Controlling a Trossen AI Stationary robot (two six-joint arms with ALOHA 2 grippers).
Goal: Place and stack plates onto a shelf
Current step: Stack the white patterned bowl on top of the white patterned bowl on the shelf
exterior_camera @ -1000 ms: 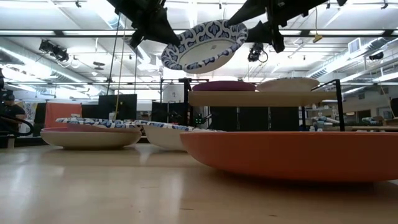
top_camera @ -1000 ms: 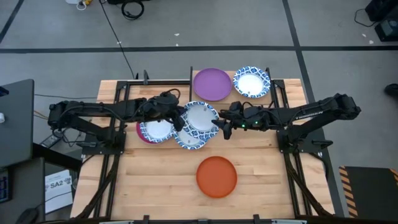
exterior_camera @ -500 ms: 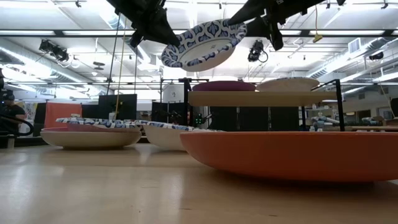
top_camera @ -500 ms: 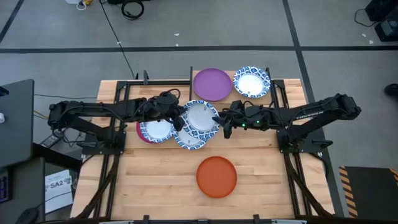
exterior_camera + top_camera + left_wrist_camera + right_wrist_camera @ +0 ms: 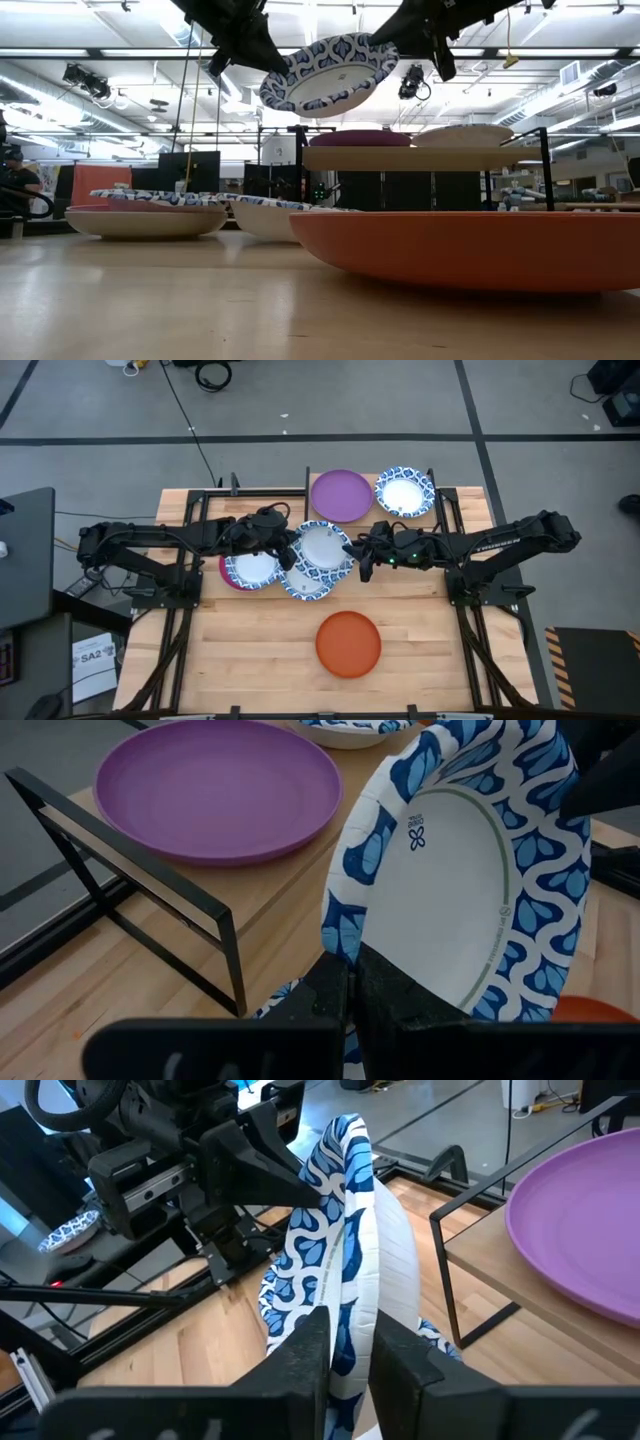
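Held plate [image 5: 322, 547]: white w/ blue patterned rim, lifted off tabletop [image 5: 250, 650], tilted; caught at opposite rim edges by both tools.
Left tool [image 5: 287, 547]: closed on plate's near rim; plate extends straight ahead of it, per left wrist view [image 5: 455, 890].
Right tool [image 5: 362, 553]: fingers astride plate's opposite rim [image 5: 345, 1230], gap narrow; firm pinch not certain.
Shelf [image 5: 440, 510]: beyond held plate from left tool, beside right tool; right arm nearer.
On shelf: purple plate [image 5: 341, 495] and blue-rim plate [image 5: 404, 492], side by side.
Key relation: held plate hangs higher than shelf top in low view [image 5: 327, 75]; likely handover to right tool, then across and down onto a shelf plate.
Below tools: blue-rim plates [image 5: 252, 569], [image 5: 305, 582], magenta edge showing under one.
Orange plate [image 5: 348, 643]: on tabletop, well apart from both tools.
Markings: small blue clover-like logo w/ tiny print on held plate face [image 5: 416, 832], unreadable; "SA2" on a label [image 5: 92, 654] left of tabletop.
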